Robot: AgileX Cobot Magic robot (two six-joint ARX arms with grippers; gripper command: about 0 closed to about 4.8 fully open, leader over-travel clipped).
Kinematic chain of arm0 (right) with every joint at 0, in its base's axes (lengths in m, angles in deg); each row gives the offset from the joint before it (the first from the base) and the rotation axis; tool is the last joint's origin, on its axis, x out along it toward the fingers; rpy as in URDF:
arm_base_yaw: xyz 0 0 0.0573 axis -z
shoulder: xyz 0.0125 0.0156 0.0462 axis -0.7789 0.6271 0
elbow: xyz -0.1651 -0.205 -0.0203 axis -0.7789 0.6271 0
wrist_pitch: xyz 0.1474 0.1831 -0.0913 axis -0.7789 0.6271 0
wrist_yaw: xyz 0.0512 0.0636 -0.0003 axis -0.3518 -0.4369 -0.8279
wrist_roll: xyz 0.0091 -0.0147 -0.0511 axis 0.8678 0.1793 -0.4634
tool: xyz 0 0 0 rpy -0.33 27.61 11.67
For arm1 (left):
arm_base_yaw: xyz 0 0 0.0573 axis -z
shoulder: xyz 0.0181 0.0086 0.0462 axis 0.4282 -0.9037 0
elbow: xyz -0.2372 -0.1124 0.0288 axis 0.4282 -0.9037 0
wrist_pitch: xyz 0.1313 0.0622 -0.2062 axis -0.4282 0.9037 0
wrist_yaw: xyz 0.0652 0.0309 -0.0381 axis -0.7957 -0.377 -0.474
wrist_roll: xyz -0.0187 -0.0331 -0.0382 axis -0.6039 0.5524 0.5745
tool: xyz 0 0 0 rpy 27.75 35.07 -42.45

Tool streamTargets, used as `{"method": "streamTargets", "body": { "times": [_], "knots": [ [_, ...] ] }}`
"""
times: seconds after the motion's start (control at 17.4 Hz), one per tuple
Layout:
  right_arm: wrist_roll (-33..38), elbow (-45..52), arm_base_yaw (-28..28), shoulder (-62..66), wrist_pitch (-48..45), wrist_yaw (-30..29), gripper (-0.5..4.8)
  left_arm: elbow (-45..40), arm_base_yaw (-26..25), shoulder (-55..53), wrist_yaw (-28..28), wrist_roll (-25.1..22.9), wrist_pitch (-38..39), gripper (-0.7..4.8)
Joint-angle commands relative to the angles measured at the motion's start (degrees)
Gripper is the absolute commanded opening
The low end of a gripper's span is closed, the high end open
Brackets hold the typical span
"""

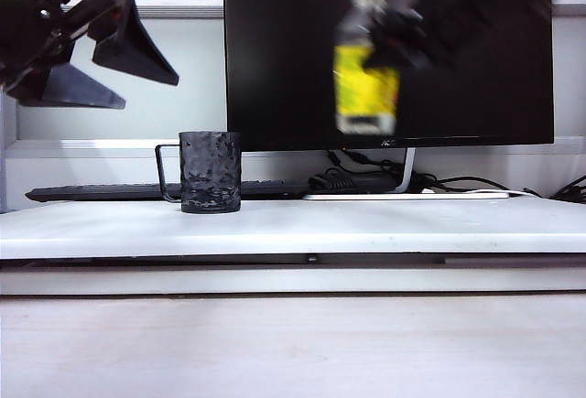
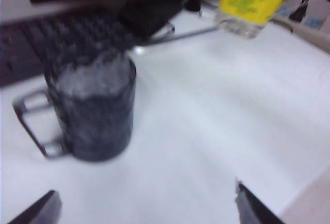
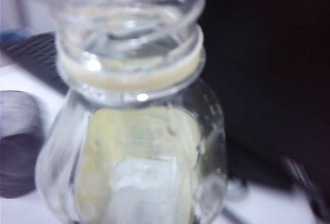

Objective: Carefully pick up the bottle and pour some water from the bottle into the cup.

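**Bottle aloft, cup on the desk**

The bottle (image 1: 366, 73) hangs blurred, high before the monitor (image 1: 275, 50), grasped by the right gripper's (image 1: 403, 27) fingers, up and right of the cup (image 1: 210, 172). The cup stands on the white desk (image 1: 385, 224). The left gripper (image 1: 87, 73) hovers far left, fingers released.

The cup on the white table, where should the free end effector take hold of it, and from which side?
Grip the cup's round body from the front left and slightly above, one finger on each side. It stands upright, its thin wire handle pointing toward the left end effector, which hangs open above it; a handle that thin would likely slip.
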Motion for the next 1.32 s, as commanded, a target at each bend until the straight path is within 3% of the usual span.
{"method": "streamTargets", "body": {
  "times": [0.06, 0.23, 0.35, 0.58, 0.75, 0.98, 1.09, 1.32],
  "knots": [
    [-5.3, -4.9, -3.4, -0.3, 3.3, 4.7, 1.11, 0.3, 0.0, 0.2, -0.3, 4.3, -10.1, 4.79],
    [-9.9, -6.5, -5.4, -0.3, 4.8, 6.9, 1.12, 0.3, 0.0, 0.2, -1.0, 4.3, -14.1, 4.79],
    [-16.1, -6.6, -7.2, 1.2, 4.5, 8.6, 1.17, 0.3, 0.0, 0.1, -0.8, 5.8, -14.0, 4.79],
    [-22.0, -9.0, -9.7, 6.8, 3.2, 8.7, 1.17, 0.3, 0.0, -0.5, -2.2, 5.6, -13.2, 4.79],
    [-32.7, -14.4, -12.4, 12.7, 2.8, 10.0, 1.17, 0.3, 0.0, -1.9, -1.3, 5.6, -13.6, 4.79],
    [-40.2, -18.2, -12.5, 17.8, -0.4, 14.9, 1.17, 0.3, 0.0, -3.6, -0.7, 5.6, -13.6, 4.79],
    [-46.5, -18.2, -12.4, 19.2, -3.1, 14.9, 1.17, 0.3, 0.0, -3.6, -1.1, 5.5, -13.7, 4.79],
    [-51.5, -18.2, -12.4, 19.8, -4.9, 14.5, 1.16, 0.3, 0.0, -4.7, -1.1, 5.6, -13.7, 4.79]
  ]
}}
